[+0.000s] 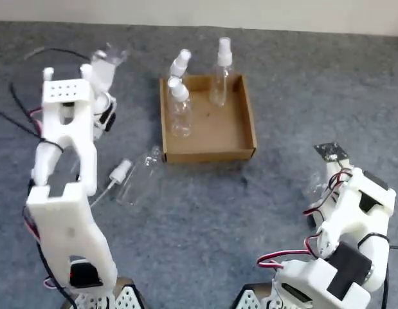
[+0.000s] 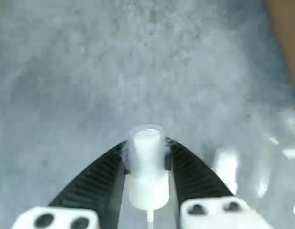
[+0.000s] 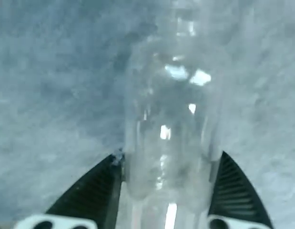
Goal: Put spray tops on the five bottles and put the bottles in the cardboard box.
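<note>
Cardboard box, tabletop far centre, capped bottles inside. Left gripper clamped on spray top, tube cut off. Right gripper open around clear bottle, outline blurred.

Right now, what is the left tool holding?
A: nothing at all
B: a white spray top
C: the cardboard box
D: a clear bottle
B: the left wrist view shows the left tool shut on a white spray top, pinching it from both sides.
</note>
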You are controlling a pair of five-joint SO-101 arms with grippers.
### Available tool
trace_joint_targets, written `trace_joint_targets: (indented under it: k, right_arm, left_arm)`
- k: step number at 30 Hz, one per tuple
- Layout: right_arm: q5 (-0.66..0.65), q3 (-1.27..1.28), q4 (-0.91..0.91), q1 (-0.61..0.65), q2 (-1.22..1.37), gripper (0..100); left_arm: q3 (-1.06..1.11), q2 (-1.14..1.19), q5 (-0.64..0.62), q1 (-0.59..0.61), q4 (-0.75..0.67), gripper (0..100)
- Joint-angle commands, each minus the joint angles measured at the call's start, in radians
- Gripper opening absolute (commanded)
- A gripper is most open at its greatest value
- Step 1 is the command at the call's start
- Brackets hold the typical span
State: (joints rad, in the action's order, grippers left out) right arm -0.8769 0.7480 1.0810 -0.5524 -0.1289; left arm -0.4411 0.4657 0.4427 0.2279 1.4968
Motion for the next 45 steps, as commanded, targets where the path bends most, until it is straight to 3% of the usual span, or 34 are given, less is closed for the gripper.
trace_joint_targets:
  k: [1,7,12,21,27,39,42,45]
  right_arm:
    - [0.078,-0.088,0.091,0.015,-0.016,21.4]
    - [0.195,-0.189,0.148,0.088,-0.015,30.7]
    - [0.273,-0.236,0.153,0.163,-0.013,33.2]
    - [0.203,-0.553,0.340,0.189,0.163,33.2]
    - [0.115,-0.659,0.375,0.186,0.346,27.6]
    - [0.109,-0.656,0.337,0.107,0.366,10.0]
    - [0.109,-0.654,0.337,0.102,0.367,10.4]
    - [0.109,-0.631,0.338,0.104,0.366,17.0]
  left_arm:
    - [0.001,-0.225,-0.035,0.012,0.140,0]
    - [0.294,-0.387,-0.037,-0.038,0.075,0]
    - [0.605,-0.595,-0.110,-0.119,-0.071,0]
    - [1.069,-0.941,-0.169,-0.236,-0.293,0]
    - [1.104,-1.000,-0.175,-0.232,-0.313,0]
    - [1.101,-1.000,-0.178,-0.232,-0.315,0]
    - [1.101,-1.001,-0.178,-0.232,-0.313,0]
    - [1.101,-1.001,-0.178,-0.232,-0.313,0]
